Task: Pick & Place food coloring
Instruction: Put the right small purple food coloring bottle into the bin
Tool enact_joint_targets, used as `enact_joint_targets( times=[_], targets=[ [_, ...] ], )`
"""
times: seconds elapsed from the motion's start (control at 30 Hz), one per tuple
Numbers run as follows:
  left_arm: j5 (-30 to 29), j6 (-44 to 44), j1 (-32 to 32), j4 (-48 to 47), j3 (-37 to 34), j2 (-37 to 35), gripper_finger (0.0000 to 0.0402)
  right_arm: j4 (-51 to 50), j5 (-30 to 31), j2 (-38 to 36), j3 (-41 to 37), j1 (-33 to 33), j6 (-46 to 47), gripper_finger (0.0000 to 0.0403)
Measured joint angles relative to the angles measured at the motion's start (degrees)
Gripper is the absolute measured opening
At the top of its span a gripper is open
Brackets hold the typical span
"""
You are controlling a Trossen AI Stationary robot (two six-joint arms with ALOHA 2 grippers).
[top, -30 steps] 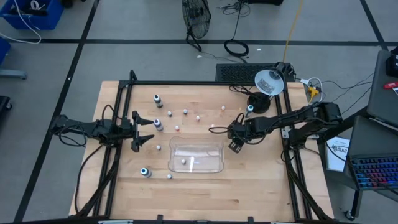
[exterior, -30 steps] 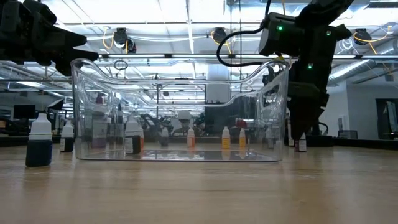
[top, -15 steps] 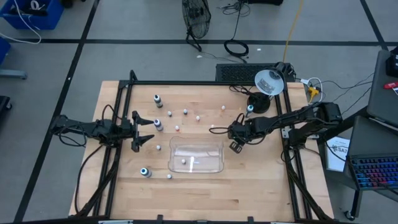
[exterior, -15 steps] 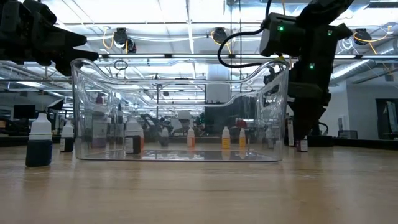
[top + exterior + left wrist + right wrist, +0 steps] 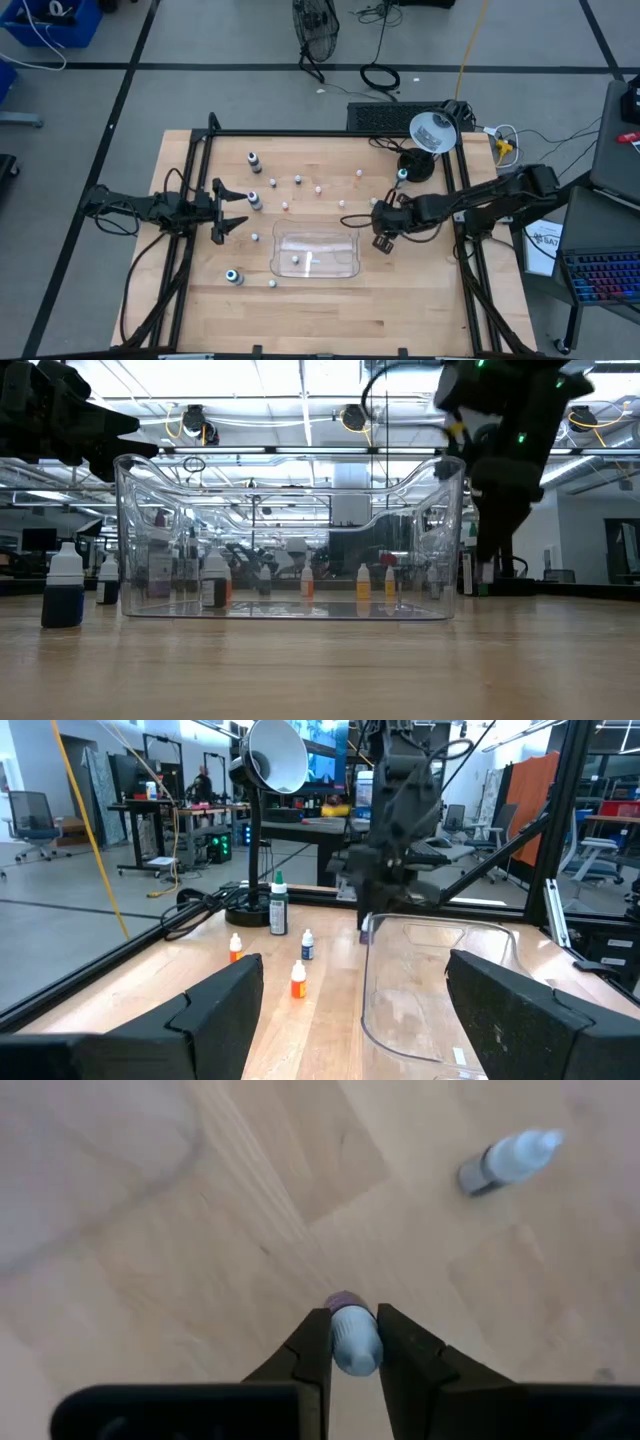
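Near the front edge, a dark bottle (image 5: pixel 232 276) stands left of the clear tray (image 5: pixel 345 268), which holds one small bottle (image 5: pixel 295 259). Just right of the tray, the right gripper (image 5: pixel 381 241) pinches a tiny bottle (image 5: pixel 352 1342) between its fingers (image 5: pixel 312 1350) above the wood. Left of the tray the left gripper (image 5: pixel 222 212) waits with jaws spread, and more bottles (image 5: pixel 298 181) dot the far table.
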Motion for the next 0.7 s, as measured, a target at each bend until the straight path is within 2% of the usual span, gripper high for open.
enact_joint_targets(
  times=[0.17, 0.33, 0.5, 0.63, 0.7],
  targets=[
    [0.0, 0.01, -0.01, 0.02, 0.0, 0.02, 0.031, -0.06, 4.05, -4.8, 4.09, 4.56, -0.14, 0.0045],
    [0.0, -0.01, -0.01, 0.0, 0.0, 0.02, 0.031, 0.01, 8.77, -4.14, 15.64, 8.89, -5.91, 0.0045],
    [0.0, 0.01, -0.01, 0.0, 0.0, 0.02, 0.031, -4.86, 8.91, 5.02, 34.34, 10.68, -14.39, 0.0045],
    [0.0, 0.01, -0.01, -0.01, 0.0, 0.02, 0.031, -15.57, 8.63, 16.89, 52.24, 10.23, -19.39, 0.0045],
    [0.0, 0.01, -0.01, 0.02, 0.0, 0.02, 0.031, -21.15, 6.57, 22.92, 60.76, 9.37, -21.4, 0.0045]
  ],
)
